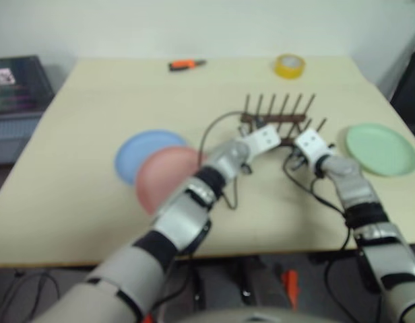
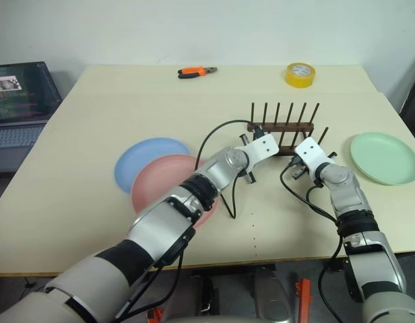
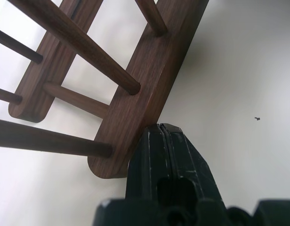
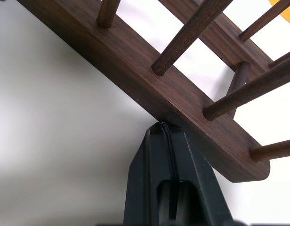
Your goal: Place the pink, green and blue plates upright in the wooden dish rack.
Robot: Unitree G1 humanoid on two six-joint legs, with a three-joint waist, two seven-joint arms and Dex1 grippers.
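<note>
Now both grippers press fingers together against the near rail of the wooden dish rack [image 2: 283, 128]: left gripper [image 3: 162, 129] at its left end, right gripper [image 4: 162, 126] nearer its right end. Pink plate [image 2: 168, 188] overlaps blue plate [image 2: 143, 159] left; green plate [image 2: 385, 157] lies at the tabletop's [image 2: 93, 108] right edge.

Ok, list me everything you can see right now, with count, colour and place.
blue plate: 1, light blue, table left, partly under the pink plate
pink plate: 1, salmon, overlapping the blue one
green plate: 1, mint, table right
dish rack: 1, dark brown, table centre, no plates in it
tape roll: 1, yellow, far edge
pliers: 1, orange-handled, far edge
laptop: 1, dark, beside table's left
left gripper: shut, tip at rack's rail
right gripper: shut, tip at rack's rail
</note>
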